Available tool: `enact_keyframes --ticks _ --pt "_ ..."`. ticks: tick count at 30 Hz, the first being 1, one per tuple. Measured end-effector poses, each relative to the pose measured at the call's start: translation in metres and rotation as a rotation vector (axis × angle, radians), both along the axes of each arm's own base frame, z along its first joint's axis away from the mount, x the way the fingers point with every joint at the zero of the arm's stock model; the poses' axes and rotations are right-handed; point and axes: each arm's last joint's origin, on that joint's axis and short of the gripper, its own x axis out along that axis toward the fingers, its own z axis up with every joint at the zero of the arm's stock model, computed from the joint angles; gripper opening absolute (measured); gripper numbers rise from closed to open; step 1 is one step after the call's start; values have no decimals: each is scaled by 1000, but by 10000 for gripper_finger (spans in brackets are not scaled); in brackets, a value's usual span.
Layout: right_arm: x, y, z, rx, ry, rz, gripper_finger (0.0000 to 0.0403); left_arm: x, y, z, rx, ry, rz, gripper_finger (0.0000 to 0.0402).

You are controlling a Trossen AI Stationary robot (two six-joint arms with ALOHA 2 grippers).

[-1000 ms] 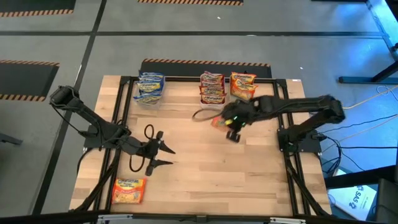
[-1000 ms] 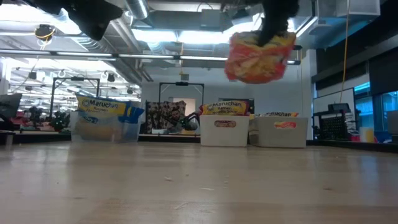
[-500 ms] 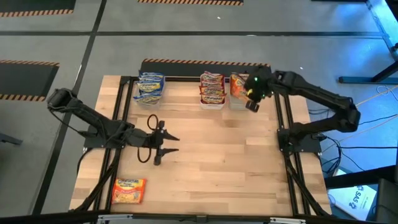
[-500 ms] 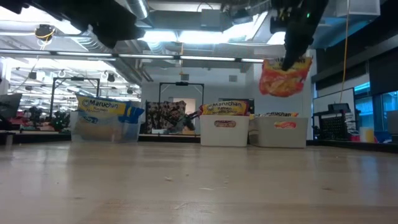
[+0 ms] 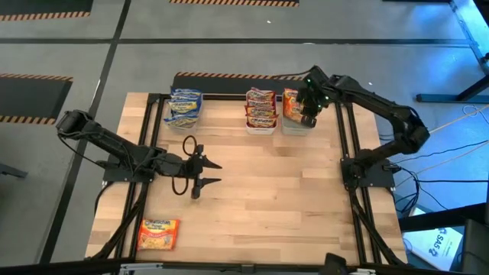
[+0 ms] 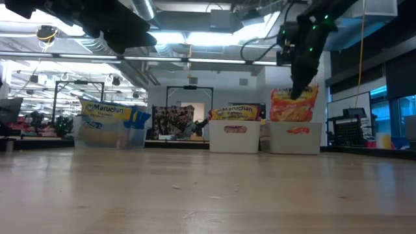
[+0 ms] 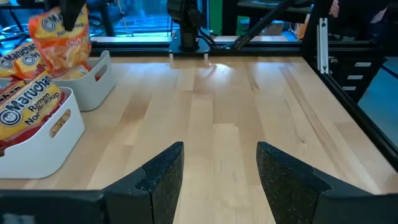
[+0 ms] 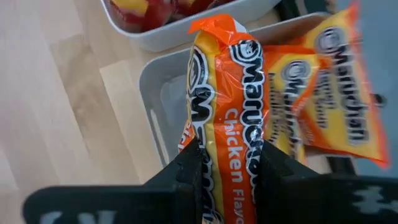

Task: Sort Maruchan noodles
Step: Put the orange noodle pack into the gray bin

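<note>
Orange packet [image 8: 227,118] gripped by right claw [image 5: 308,120] hangs in rightmost bin [image 6: 296,138]; left claw [image 5: 205,173] open

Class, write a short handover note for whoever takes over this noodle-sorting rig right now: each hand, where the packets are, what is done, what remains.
Right hand: shut on an orange packet, hanging over the right bin, not yet released.
Left hand: open, empty, over mid-table.
Packets: blue ones in the left bin, red ones in the middle bin, orange ones in the right bin.
Left to do: drop the held packet, then fetch the loose orange packet at the table's near left corner.
</note>
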Motion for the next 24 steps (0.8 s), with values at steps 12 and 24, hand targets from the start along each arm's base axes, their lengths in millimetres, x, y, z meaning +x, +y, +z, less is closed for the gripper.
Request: enact_keyframes --ticks 12,24 --pt "18 -25 -51 137 112 45 74 0 0 0 0 2 -1 196" --pt "25 -34 -69 124 155 24 74 0 0 -1 1 7 0 196"
